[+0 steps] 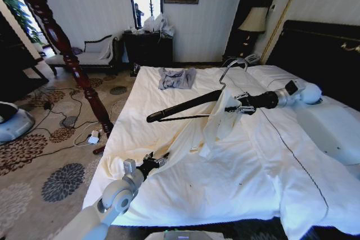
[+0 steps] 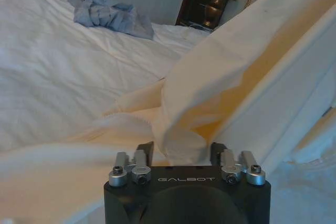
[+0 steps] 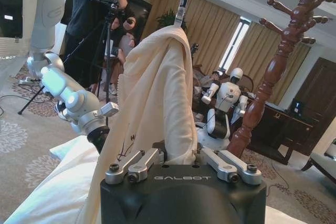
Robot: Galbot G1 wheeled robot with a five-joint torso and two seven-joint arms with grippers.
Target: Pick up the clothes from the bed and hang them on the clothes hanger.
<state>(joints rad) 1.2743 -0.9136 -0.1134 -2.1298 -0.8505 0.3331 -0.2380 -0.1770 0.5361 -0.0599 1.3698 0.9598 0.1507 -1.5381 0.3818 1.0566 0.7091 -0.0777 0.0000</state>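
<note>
White sheets cover the bed (image 1: 185, 184). Above it, the right end effector (image 1: 235, 105) pinches the cream clothes (image 1: 216, 122) against the black clothes hanger (image 1: 185, 107); the left end effector (image 1: 159, 161) is closing on the shirt's trailing fabric low near the mattress.

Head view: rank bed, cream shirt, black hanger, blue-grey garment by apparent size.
1. bed
2. cream shirt
3. black hanger, long but thin, so close to the shirt
4. blue-grey garment, farther away
</note>
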